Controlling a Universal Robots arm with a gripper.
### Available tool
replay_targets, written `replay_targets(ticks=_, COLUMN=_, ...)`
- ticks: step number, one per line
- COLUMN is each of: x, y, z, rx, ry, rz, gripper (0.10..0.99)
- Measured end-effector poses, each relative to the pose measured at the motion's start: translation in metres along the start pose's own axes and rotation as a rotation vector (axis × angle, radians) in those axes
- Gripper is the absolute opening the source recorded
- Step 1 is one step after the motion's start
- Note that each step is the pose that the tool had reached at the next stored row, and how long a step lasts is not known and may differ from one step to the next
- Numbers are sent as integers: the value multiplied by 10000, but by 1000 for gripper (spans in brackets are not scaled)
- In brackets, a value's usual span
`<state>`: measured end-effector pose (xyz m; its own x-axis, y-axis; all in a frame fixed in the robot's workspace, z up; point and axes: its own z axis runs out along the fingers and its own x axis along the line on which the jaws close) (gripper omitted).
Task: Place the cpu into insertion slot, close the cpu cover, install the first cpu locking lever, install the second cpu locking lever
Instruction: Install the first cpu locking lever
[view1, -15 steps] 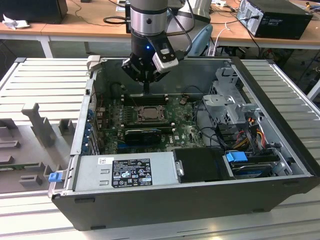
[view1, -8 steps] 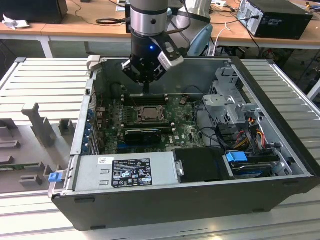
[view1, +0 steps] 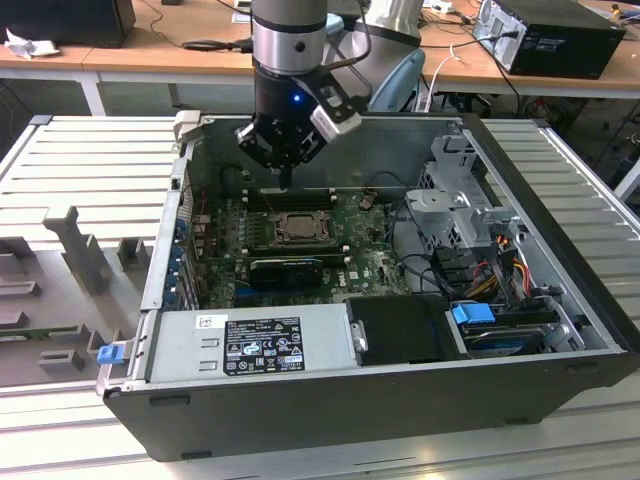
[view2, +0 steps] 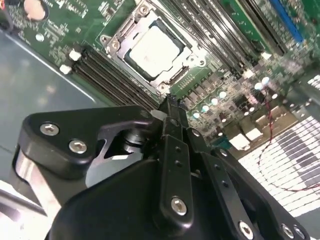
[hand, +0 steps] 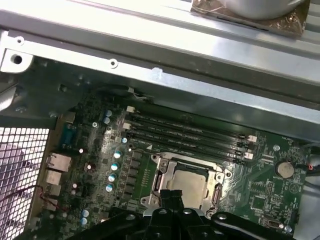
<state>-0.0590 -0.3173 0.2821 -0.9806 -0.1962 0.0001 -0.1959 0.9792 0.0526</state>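
— Status on gripper?

— Hanging low inside the computer case, tips just above the memory slots on the far side of the socket in the exterior view. Pinching fully together in both wrist views, gripping nothing.

— Locating the cpu?

— Lying flat in the insertion slot, silver face showing through the window of the cpu cover, apparently folded down around it. Not making out the locking levers well enough for calling them latched or loose.

— Worrying about anything?

— Worrying about those closed tips landing on the memory slots or their white clips rather than on a lever, and probably scraping the board. Also fearing uneven pressing on the cover, possibly tilting the chip against the contacts beneath.

— Crowding nearby?

— Hemming in the socket: long black card on the near side, small capacitors along one edge. Rising just past the memory slots, metal wall, likely squeezing room for the wrist. Sitting well apart toward the exterior view's right, drive cage and cables.
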Motion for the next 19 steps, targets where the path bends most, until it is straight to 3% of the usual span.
replay_targets(ticks=6, x=0, y=-4, z=77, rx=0, ry=-87, rz=1645, gripper=106)
replay_targets(ticks=11, x=41, y=4, z=86, rx=-14, ry=-104, rz=1923, gripper=106)
replay_targets(ticks=19, x=444, y=82, z=148, rx=-40, ry=-107, rz=1923, gripper=106)
